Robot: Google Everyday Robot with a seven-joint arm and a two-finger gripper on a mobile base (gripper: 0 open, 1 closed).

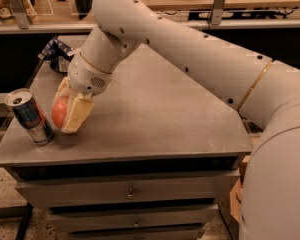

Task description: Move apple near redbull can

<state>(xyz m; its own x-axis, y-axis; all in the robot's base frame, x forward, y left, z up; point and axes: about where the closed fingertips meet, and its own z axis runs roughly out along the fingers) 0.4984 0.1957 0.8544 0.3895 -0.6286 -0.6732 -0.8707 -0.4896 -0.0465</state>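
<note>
The red-orange apple (pixel 59 113) sits between the pale fingers of my gripper (pixel 66 115), low over the grey table top (pixel 155 114) near its front left corner. The gripper is opening around the apple. The redbull can (pixel 29 116), blue and silver with a silver top, stands upright just left of the apple, a small gap apart. My white arm reaches in from the right across the table.
A crumpled blue-and-white foil bag (pixel 56 53) lies at the table's back left. The table's front edge (pixel 120 156) runs just below the can, with drawers (pixel 130 194) beneath. A shelf with items (pixel 20 9) stands behind.
</note>
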